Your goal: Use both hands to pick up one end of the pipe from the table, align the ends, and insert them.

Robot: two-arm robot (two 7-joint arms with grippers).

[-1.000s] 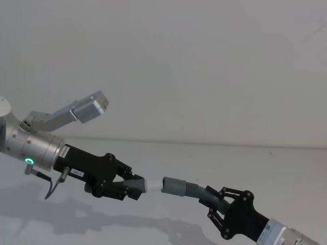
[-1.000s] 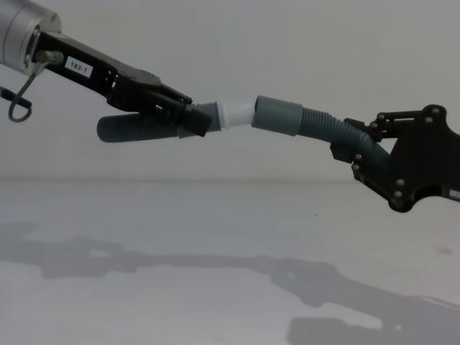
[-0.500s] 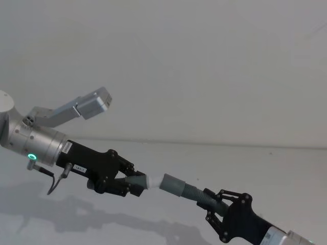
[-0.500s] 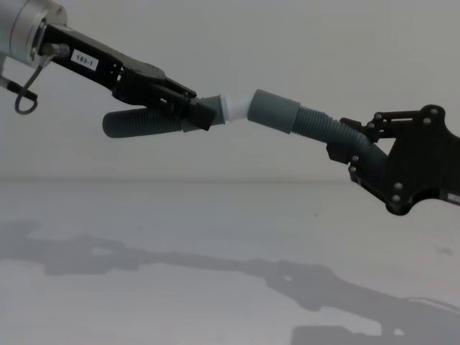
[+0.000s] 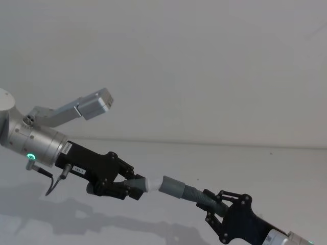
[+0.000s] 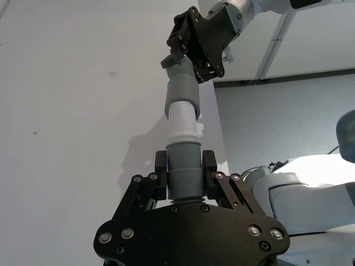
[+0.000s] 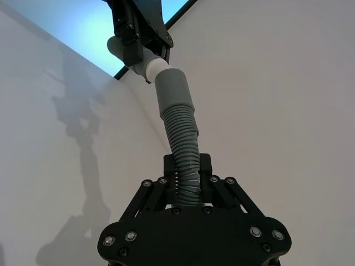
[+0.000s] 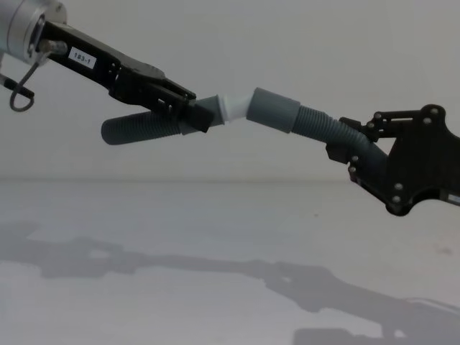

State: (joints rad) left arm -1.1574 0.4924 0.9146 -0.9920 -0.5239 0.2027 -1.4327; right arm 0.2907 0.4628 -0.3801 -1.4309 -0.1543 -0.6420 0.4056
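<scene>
Both hose pieces are held up in the air above the white surface [image 8: 215, 237], one in each tool. The left tool [image 8: 188, 115] reaches in from the left, its fingers [image 6: 161, 176] closed tight on the grey collar [image 6: 183, 162] just behind the white tapered spigot [image 8: 233, 107]; the ribbed body of that hose piece [image 8: 136, 129] trails back under the tool toward the silver wrist [image 5: 38, 145], where a green ring light [image 5: 31, 156] glows and a white label [image 8: 83, 60] sits on the black housing. A thin dark cable loop [image 8: 16, 90] hangs beside the wrist. The right tool [image 8: 356, 154] comes in from the right and lower down, its fingers clamped on the ribbed stretch of the curved hose piece [image 8: 327, 129], which bends up and leftward to end in the smooth grey socket cuff [image 8: 273, 110]. Spigot and cuff meet at a slight angle: the white tip touches the cuff's mouth and looks partly entered, with most of the white taper showing between the collar and the cuff. In the left wrist view the spigot [image 6: 183, 119] runs almost in line with the cuff [image 6: 182, 91]. Shadows of both arms fall on the surface below.
</scene>
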